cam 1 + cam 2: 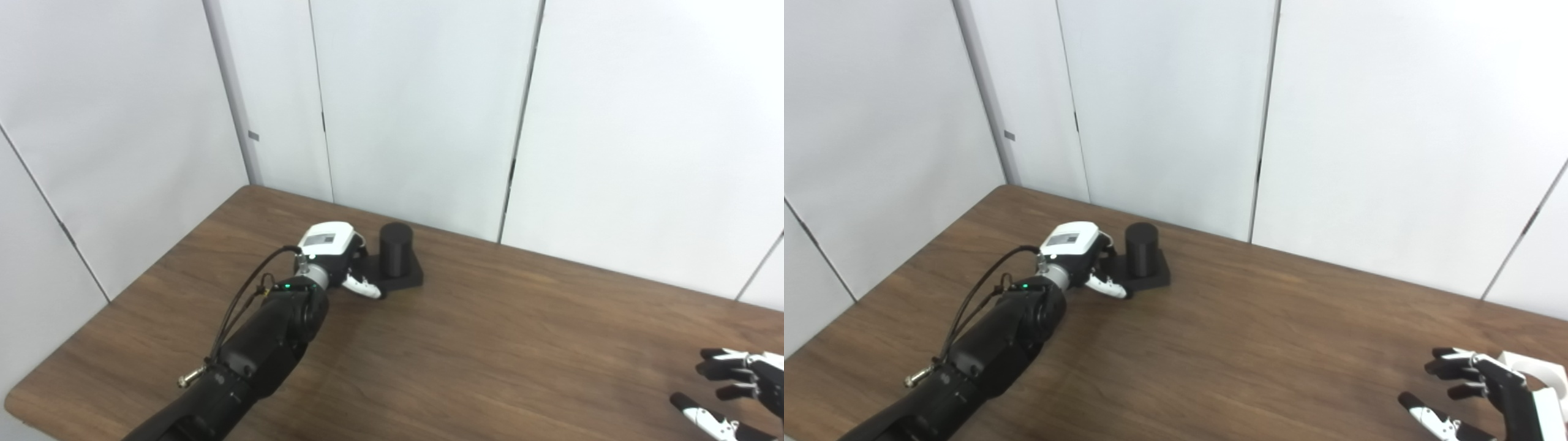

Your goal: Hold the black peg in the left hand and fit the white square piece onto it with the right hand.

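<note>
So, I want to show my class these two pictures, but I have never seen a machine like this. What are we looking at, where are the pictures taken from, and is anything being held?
This is a humanoid robot working at a brown wooden table. Both pictures come from two cameras side by side on its head, so they show one scene from places slightly apart.

The dark arm coming in from the lower left ends in the left hand, which has reached the black peg, an upright cylinder on a flat black base. Its fingers lie against that base; whether they grip it is not clear.

At the lower right, the right hand is open, fingers spread, holding nothing. Just behind it in the right eye view is the white piece, partly hidden at the picture's edge. It is not yet on the peg.
</note>
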